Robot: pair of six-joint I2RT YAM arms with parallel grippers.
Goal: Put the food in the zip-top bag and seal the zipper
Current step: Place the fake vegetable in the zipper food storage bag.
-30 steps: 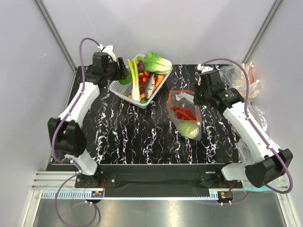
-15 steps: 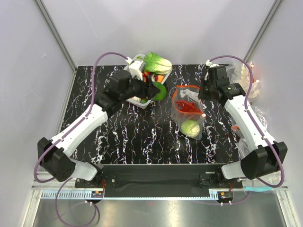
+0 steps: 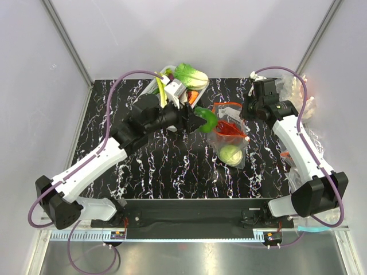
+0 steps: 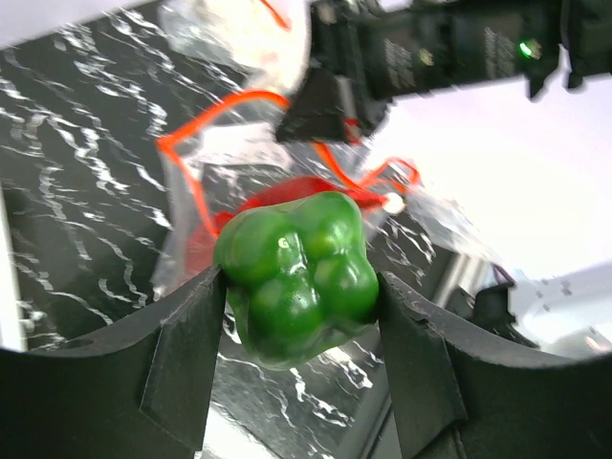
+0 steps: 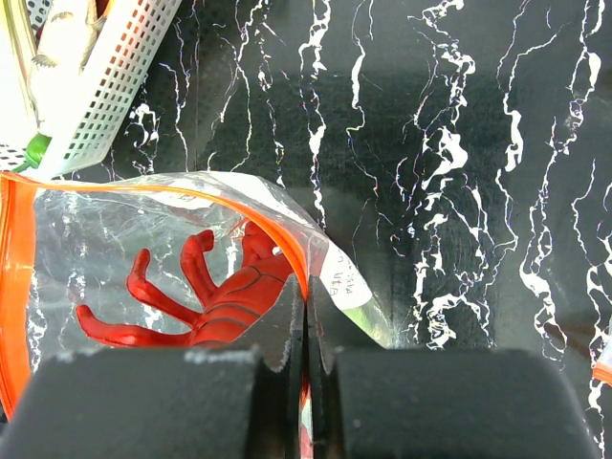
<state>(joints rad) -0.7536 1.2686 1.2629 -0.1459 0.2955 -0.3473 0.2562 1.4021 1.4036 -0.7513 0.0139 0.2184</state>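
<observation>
The bag (image 3: 228,136) hangs open just below my right gripper (image 5: 308,330), which is clenched on its red zipper (image 5: 11,287) edge; the lobster (image 5: 206,296) and cabbage (image 3: 230,154) lie inside, so loading looks nearly done; my left gripper (image 3: 198,118) grasps a green pepper (image 4: 298,287) just beside the mouth; sealing is left; the left arm reaches far across, the right bends down over the bag.

The left arm (image 3: 97,160) was extended diagonally forward toward the right side, with the left gripper (image 3: 202,119) clamped on a green pepper (image 4: 298,277). The right arm (image 3: 298,146) reached forward, elbow bent, with the right gripper (image 5: 308,382) pinched shut on the zip-top bag (image 5: 115,229) edge.
</observation>
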